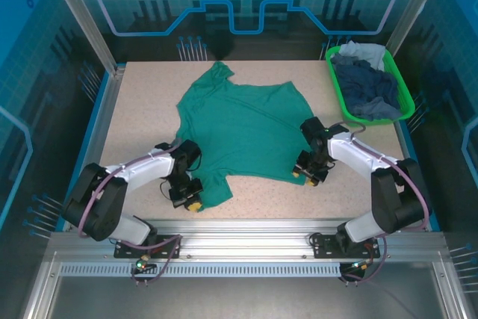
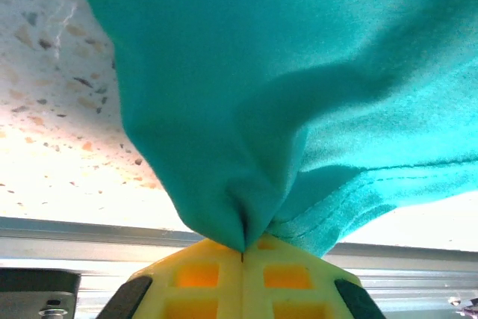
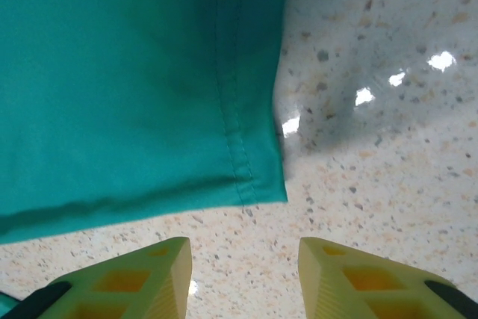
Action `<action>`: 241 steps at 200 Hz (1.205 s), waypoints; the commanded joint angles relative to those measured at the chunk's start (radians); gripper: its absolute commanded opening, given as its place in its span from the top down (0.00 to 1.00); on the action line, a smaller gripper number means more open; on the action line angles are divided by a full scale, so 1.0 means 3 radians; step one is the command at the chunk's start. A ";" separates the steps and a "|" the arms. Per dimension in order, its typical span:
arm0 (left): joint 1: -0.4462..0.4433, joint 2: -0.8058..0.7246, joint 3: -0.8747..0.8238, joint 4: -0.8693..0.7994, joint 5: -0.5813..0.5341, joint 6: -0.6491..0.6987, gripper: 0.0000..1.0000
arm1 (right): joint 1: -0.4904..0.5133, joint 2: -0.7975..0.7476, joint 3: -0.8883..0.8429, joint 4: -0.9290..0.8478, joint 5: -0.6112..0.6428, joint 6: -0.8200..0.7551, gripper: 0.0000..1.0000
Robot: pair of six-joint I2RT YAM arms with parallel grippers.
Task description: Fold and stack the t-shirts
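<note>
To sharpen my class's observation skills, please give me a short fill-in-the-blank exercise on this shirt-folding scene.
1. The left hand is ___ on the edge of the teal t-shirt.
2. The right hand has its jaws ___, just short of the t-shirt's corner.
3. The navy and grey-blue shirts lie inside the green ___.
4. That container stands at the table's far ___ corner.
Missing words: shut; open; basket; right.
</note>
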 commanded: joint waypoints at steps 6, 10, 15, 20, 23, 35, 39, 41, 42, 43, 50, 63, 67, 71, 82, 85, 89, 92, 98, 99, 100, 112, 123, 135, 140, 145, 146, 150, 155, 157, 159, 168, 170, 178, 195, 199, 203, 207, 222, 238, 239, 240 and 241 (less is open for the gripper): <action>-0.0030 -0.0109 0.0027 -0.0195 -0.0059 0.0107 1.00 | -0.0060 0.0194 -0.0157 0.0155 -0.0036 0.0005 0.57; -0.0028 -0.0116 0.0026 -0.0199 -0.0060 0.0109 1.00 | -0.0061 0.0212 -0.0161 0.0186 -0.0033 -0.0010 0.57; -0.0030 -0.0118 0.0027 -0.0214 -0.0053 0.0114 1.00 | -0.0069 0.0227 -0.0170 0.0242 -0.0033 -0.0035 0.58; -0.0030 -0.0120 0.0026 -0.0226 -0.0059 0.0120 1.00 | -0.0070 0.0239 -0.0173 0.0298 -0.0033 -0.0063 0.58; -0.0030 -0.0122 0.0023 -0.0229 -0.0060 0.0122 1.00 | -0.0067 0.0251 -0.0174 0.0322 -0.0031 -0.0075 0.59; -0.0028 -0.0147 0.0016 -0.0252 -0.0068 0.0125 1.00 | -0.0061 0.0306 -0.0146 0.0311 0.0004 -0.0111 0.60; -0.0029 -0.0157 0.0012 -0.0256 -0.0070 0.0125 1.00 | -0.0061 0.0327 -0.0147 0.0307 0.0014 -0.0118 0.60; -0.0031 -0.0163 0.0008 -0.0256 -0.0068 0.0127 1.00 | -0.0061 0.0335 -0.0147 0.0309 0.0018 -0.0122 0.61; -0.0031 -0.0165 0.0008 -0.0257 -0.0069 0.0129 1.00 | -0.0061 0.0341 -0.0150 0.0310 0.0019 -0.0125 0.61; -0.0030 -0.0168 0.0005 -0.0258 -0.0070 0.0129 1.00 | -0.0061 0.0345 -0.0151 0.0313 0.0023 -0.0129 0.61; -0.0030 -0.0184 -0.0003 -0.0265 -0.0070 0.0138 1.00 | -0.0061 0.0370 -0.0174 0.0337 0.0026 -0.0137 0.63; -0.0030 -0.0200 -0.0015 -0.0290 -0.0063 0.0159 1.00 | -0.0067 0.0403 -0.0230 0.0409 0.0016 -0.0150 0.69; -0.0030 -0.0206 -0.0018 -0.0303 -0.0064 0.0172 1.00 | -0.0064 0.0409 -0.0243 0.0426 0.0016 -0.0153 0.72; -0.0033 -0.0213 -0.0024 -0.0319 -0.0064 0.0181 1.00 | -0.0065 0.0413 -0.0254 0.0435 0.0020 -0.0149 0.74; -0.0034 -0.0248 -0.0043 -0.0362 -0.0078 0.0224 1.00 | -0.0063 0.0412 -0.0270 0.0454 0.0039 -0.0149 0.81; -0.0035 -0.0258 -0.0044 -0.0377 -0.0080 0.0230 1.00 | -0.0063 0.0410 -0.0272 0.0451 0.0047 -0.0151 0.84; -0.0047 -0.0274 -0.0037 -0.0397 -0.0089 0.0239 1.00 | -0.0065 0.0400 -0.0271 0.0439 0.0064 -0.0153 0.86; -0.0053 -0.0287 -0.0031 -0.0406 -0.0084 0.0245 1.00 | -0.0062 0.0391 -0.0271 0.0421 0.0077 -0.0155 0.88; -0.0065 -0.0310 -0.0024 -0.0434 -0.0090 0.0258 1.00 | -0.0059 0.0363 -0.0261 0.0368 0.0108 -0.0158 0.91; -0.0068 -0.0315 -0.0021 -0.0439 -0.0090 0.0258 1.00 | -0.0057 0.0358 -0.0255 0.0360 0.0113 -0.0158 0.92; -0.0070 -0.0319 -0.0023 -0.0446 -0.0088 0.0263 1.00 | -0.0057 0.0350 -0.0252 0.0348 0.0123 -0.0161 0.92; -0.0090 -0.0365 -0.0019 -0.0521 -0.0077 0.0292 1.00 | -0.0037 0.0264 -0.0216 0.0203 0.0203 -0.0176 0.98; -0.0117 -0.0417 -0.0016 -0.0605 -0.0055 0.0299 1.00 | -0.0011 0.0171 -0.0185 0.0078 0.0262 -0.0206 1.00; -0.0157 -0.0514 -0.0012 -0.0662 -0.0014 0.0261 1.00 | -0.0001 0.0097 -0.0181 -0.0019 0.0252 -0.0223 1.00; -0.0177 -0.0565 -0.0003 -0.0666 0.0015 0.0233 1.00 | 0.0000 0.0080 -0.0187 -0.0046 0.0235 -0.0232 1.00; -0.0203 -0.0623 0.0025 -0.0661 0.0030 0.0206 1.00 | 0.0000 0.0073 -0.0187 -0.0072 0.0213 -0.0242 1.00; -0.0211 -0.0632 0.0031 -0.0659 0.0034 0.0198 1.00 | 0.0000 0.0072 -0.0187 -0.0078 0.0209 -0.0241 1.00; -0.0234 -0.0681 0.0064 -0.0655 0.0033 0.0175 1.00 | -0.0002 0.0072 -0.0188 -0.0094 0.0194 -0.0243 1.00; -0.0263 -0.0729 0.0121 -0.0647 0.0025 0.0145 1.00 | -0.0006 0.0067 -0.0193 -0.0108 0.0170 -0.0247 1.00; -0.0271 -0.0747 0.0148 -0.0642 0.0016 0.0139 1.00 | -0.0005 0.0067 -0.0196 -0.0112 0.0164 -0.0247 1.00; -0.0280 -0.0762 0.0178 -0.0638 0.0006 0.0130 1.00 | -0.0006 0.0067 -0.0195 -0.0117 0.0154 -0.0247 1.00; -0.0283 -0.0797 0.0332 -0.0630 -0.0058 0.0101 1.00 | -0.0017 0.0050 -0.0192 -0.0124 0.0113 -0.0248 1.00; -0.0285 -0.0791 0.0371 -0.0625 -0.0076 0.0096 1.00 | -0.0026 0.0045 -0.0189 -0.0124 0.0106 -0.0250 1.00; -0.0280 -0.0756 0.0531 -0.0598 -0.0150 0.0077 1.00 | -0.0045 0.0028 -0.0171 -0.0130 0.0072 -0.0246 1.00; -0.0248 -0.0559 0.0912 -0.0476 -0.0277 0.0053 1.00 | -0.0121 0.0010 -0.0089 -0.0162 -0.0015 -0.0222 1.00; -0.0232 -0.0490 0.1009 -0.0462 -0.0306 0.0053 1.00 | -0.0140 0.0013 -0.0069 -0.0169 -0.0044 -0.0220 1.00; -0.0213 -0.0415 0.1108 -0.0437 -0.0325 0.0060 1.00 | -0.0166 0.0018 -0.0057 -0.0170 -0.0075 -0.0217 1.00; -0.0182 -0.0336 0.1204 -0.0421 -0.0335 0.0068 1.00 | -0.0191 0.0028 -0.0056 -0.0179 -0.0109 -0.0211 1.00; -0.0055 -0.0029 0.1563 -0.0427 -0.0414 0.0150 1.00 | -0.0295 0.0063 0.0088 -0.0195 -0.0228 -0.0180 1.00; 0.0104 0.0251 0.1903 -0.0425 -0.0496 0.0262 1.00 | -0.0411 0.0115 0.0190 -0.0222 -0.0309 -0.0139 1.00; 0.0116 0.0268 0.1924 -0.0424 -0.0503 0.0265 1.00 | -0.0420 0.0119 0.0195 -0.0222 -0.0316 -0.0136 1.00; 0.0122 0.0281 0.1942 -0.0423 -0.0512 0.0272 1.00 | -0.0427 0.0121 0.0206 -0.0221 -0.0321 -0.0134 1.00; 0.0133 0.0293 0.1959 -0.0421 -0.0514 0.0277 1.00 | -0.0433 0.0124 0.0216 -0.0221 -0.0327 -0.0131 1.00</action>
